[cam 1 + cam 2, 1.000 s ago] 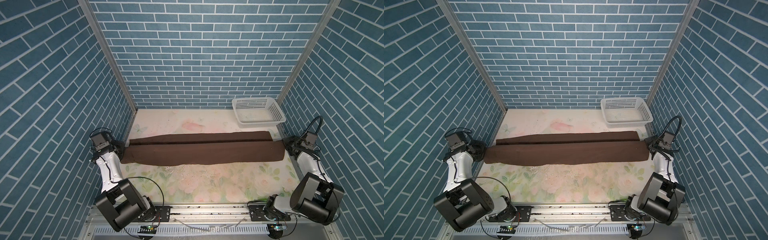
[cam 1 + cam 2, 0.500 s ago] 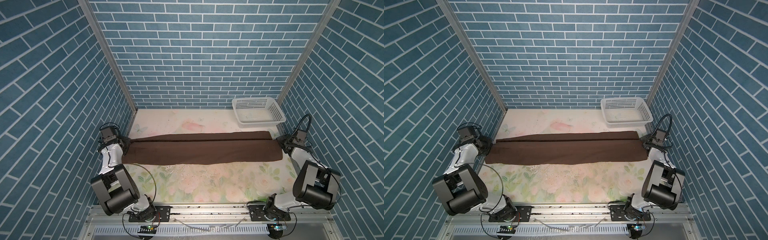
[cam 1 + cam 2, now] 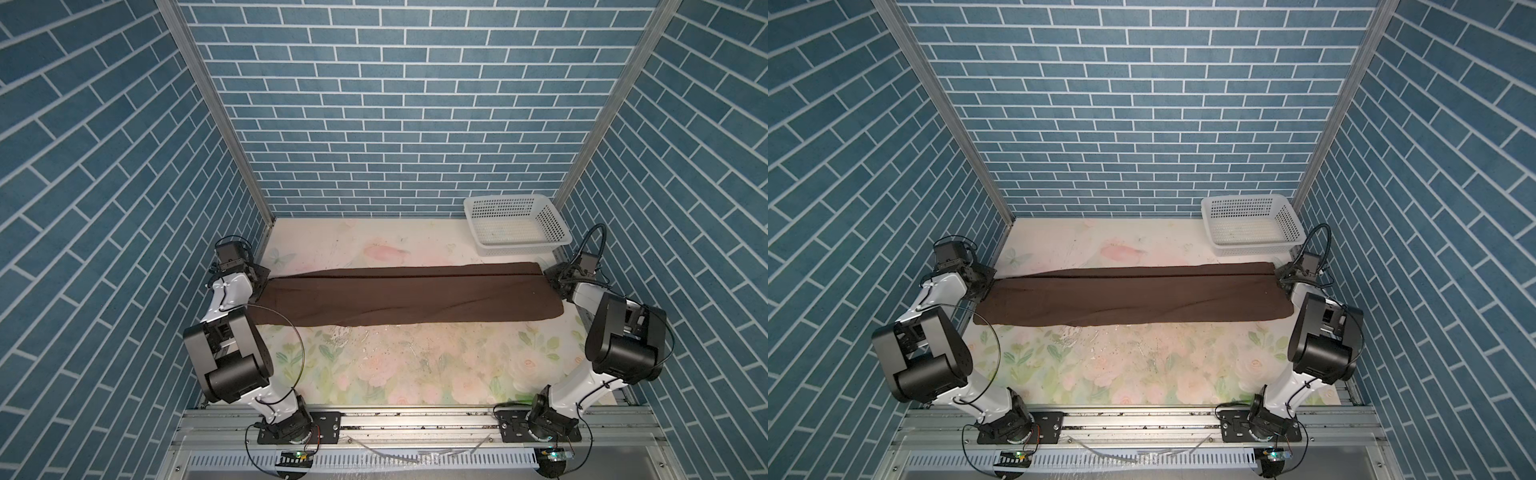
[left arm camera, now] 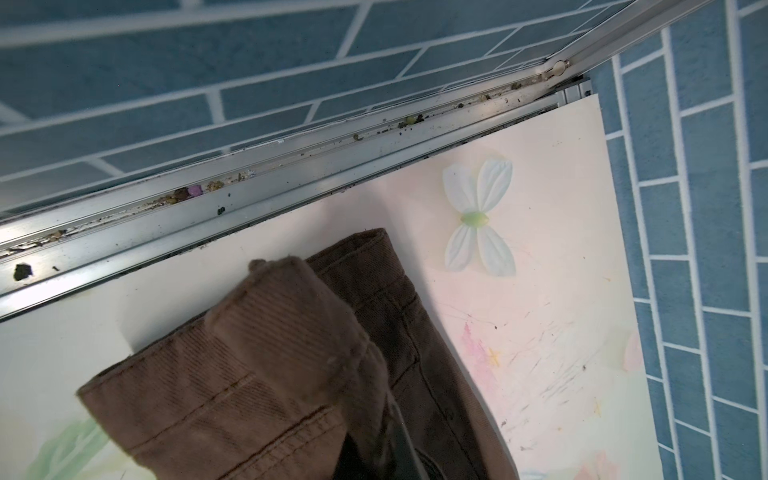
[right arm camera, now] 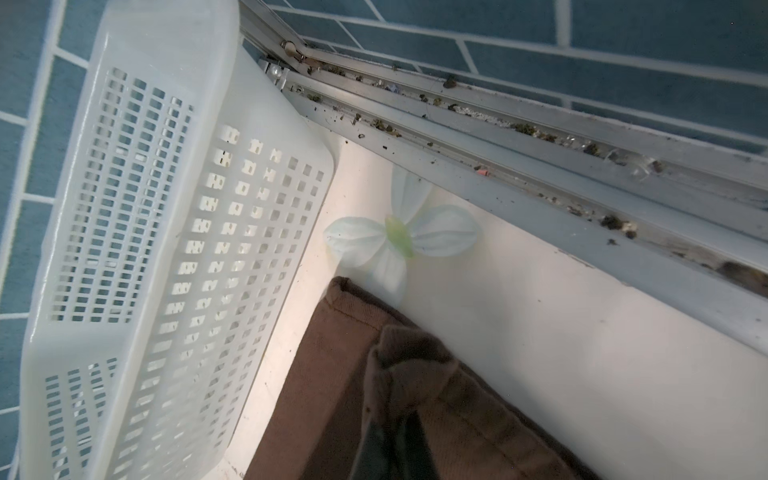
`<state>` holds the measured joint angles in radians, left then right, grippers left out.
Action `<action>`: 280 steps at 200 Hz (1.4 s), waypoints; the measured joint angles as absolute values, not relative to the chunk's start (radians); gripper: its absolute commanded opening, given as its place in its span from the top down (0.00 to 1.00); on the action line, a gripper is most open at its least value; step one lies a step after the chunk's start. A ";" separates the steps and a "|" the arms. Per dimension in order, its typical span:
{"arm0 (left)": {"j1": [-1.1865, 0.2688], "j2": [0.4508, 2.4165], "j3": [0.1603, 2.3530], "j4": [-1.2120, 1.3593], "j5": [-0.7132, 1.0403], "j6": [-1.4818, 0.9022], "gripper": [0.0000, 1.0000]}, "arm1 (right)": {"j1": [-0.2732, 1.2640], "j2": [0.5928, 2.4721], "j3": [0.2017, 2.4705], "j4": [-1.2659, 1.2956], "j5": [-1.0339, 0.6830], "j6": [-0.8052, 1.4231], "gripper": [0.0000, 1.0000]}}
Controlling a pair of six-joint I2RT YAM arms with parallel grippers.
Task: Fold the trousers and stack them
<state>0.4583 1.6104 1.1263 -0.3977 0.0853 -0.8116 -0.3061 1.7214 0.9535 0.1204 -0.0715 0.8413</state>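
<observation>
Both top views show the trousers (image 3: 407, 299) (image 3: 1133, 297) stretched left to right across the middle of the table (image 3: 395, 365), reaching almost from one side wall to the other. They are plain dark brown, matte and soft. They are doubled lengthwise into one long band, and a straight dark line runs along it close to the far edge. The near edge lies on the flowered table top, with a long slanting crease right of the middle.

The left gripper (image 3: 261, 286) is pressed together on the far left corner of the trousers, and the right gripper (image 3: 553, 282) pinches the far right corner.

In the left wrist view the cloth (image 4: 291, 353) looks lighter brown. It has a fine ribbed weave and stitched hems, and it bunches over the gripper. In the right wrist view a hemmed corner (image 5: 399, 374) does the same.

A white basket (image 3: 515, 249) with perforated walls stands in the far right corner, just beyond the right end of the trousers.
</observation>
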 measured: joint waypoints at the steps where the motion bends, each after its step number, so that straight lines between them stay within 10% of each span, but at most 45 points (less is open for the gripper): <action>1: 0.458 1.611 1.126 -0.398 0.085 -0.812 1.00 | -0.305 1.724 0.955 0.121 -0.071 0.841 1.00; 63: 0.451 1.682 1.138 -0.387 0.051 -0.794 1.00 | -0.253 1.773 1.015 0.143 -0.026 0.838 1.00; 97: 0.442 1.750 1.201 -0.396 0.061 -0.783 0.84 | -0.247 1.797 1.022 0.149 -0.021 0.838 1.00; 112: 0.440 1.771 1.219 -0.396 0.058 -0.784 0.60 | -0.247 1.804 1.022 0.150 -0.014 0.838 1.00; 132: 0.442 1.793 1.241 -0.387 0.043 -0.778 0.41 | -0.248 1.816 1.022 0.159 -0.006 0.846 0.67; 159: 0.442 1.824 1.285 -0.387 0.047 -0.775 0.39 | -0.253 1.858 1.037 0.167 -0.008 0.844 0.46; 250: 0.420 1.679 1.277 -0.409 0.086 -0.755 0.53 | -0.258 1.817 1.119 0.028 -0.019 0.822 0.38; 267: 0.388 1.613 1.222 -0.395 0.102 -0.740 0.68 | -0.258 1.745 1.113 0.005 -0.018 0.807 0.46; 280: 0.349 1.589 1.190 -0.381 0.125 -0.729 0.78 | -0.258 1.671 1.089 0.012 -0.028 0.790 0.94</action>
